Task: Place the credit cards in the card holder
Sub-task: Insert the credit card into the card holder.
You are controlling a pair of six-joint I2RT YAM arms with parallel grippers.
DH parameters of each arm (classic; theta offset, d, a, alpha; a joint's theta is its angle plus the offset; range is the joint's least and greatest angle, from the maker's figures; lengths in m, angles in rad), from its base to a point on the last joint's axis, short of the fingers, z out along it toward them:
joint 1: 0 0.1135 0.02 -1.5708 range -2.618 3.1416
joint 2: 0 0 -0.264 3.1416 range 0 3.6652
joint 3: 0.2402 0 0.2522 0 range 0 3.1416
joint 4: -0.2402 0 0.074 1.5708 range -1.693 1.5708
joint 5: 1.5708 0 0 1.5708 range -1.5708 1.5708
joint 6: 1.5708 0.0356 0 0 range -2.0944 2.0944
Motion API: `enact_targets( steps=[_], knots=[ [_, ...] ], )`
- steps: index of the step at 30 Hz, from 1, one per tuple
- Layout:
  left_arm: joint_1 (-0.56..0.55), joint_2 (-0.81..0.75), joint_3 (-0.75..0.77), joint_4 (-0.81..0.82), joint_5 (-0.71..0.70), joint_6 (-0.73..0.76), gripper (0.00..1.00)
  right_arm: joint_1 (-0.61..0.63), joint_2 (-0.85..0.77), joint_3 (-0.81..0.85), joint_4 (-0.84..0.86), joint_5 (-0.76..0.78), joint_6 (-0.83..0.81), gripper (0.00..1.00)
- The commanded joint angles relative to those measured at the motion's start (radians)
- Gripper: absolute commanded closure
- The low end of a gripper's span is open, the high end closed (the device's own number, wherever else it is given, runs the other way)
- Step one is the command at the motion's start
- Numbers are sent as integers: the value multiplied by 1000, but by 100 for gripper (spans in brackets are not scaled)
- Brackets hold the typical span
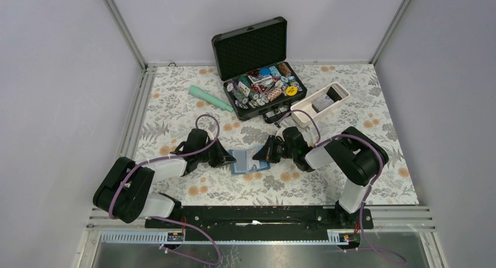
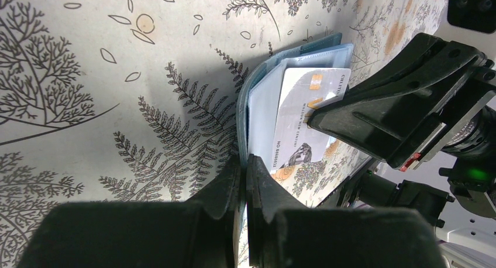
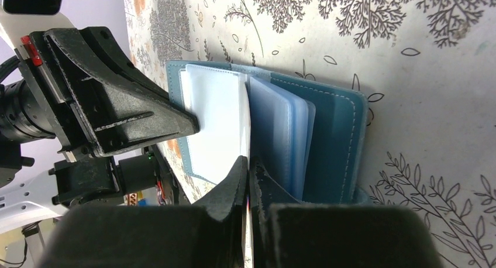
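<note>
Closest in the left wrist view, the left gripper (image 2: 245,162) is clenched on the near edge of the card holder (image 2: 260,98), a teal-blue wallet lying open with its pale blue sleeves fanned. Just beyond its tips, the right gripper (image 2: 320,113) pinches a white credit card (image 2: 301,98) over those sleeves. The right wrist view shows those fingers closed on a thin pale edge, with the stitched teal cover just to their right. From above, the holder lies between both grippers on a floral tablecloth (image 1: 175,104), with grey walls around.
</note>
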Motion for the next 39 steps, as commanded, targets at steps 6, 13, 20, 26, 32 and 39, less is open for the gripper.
enact_targets(
  steps=[6,13,20,26,32,39],
  knots=[
    [-4,0,4,18,25,19,100,25,30,-21,7,13,-16,100],
    [-3,-5,1,15,25,20,100,31,56,-7,14,-1,-4,100],
    [-4,-8,2,14,25,23,100,35,55,-14,11,8,2,100],
    [-4,-10,1,10,26,25,100,42,63,-16,40,24,23,100],
    [-4,-17,1,3,23,29,100,42,44,-16,0,55,26,100],
    [-4,-19,2,3,20,26,100,46,36,-31,-24,70,54,100]
  ],
)
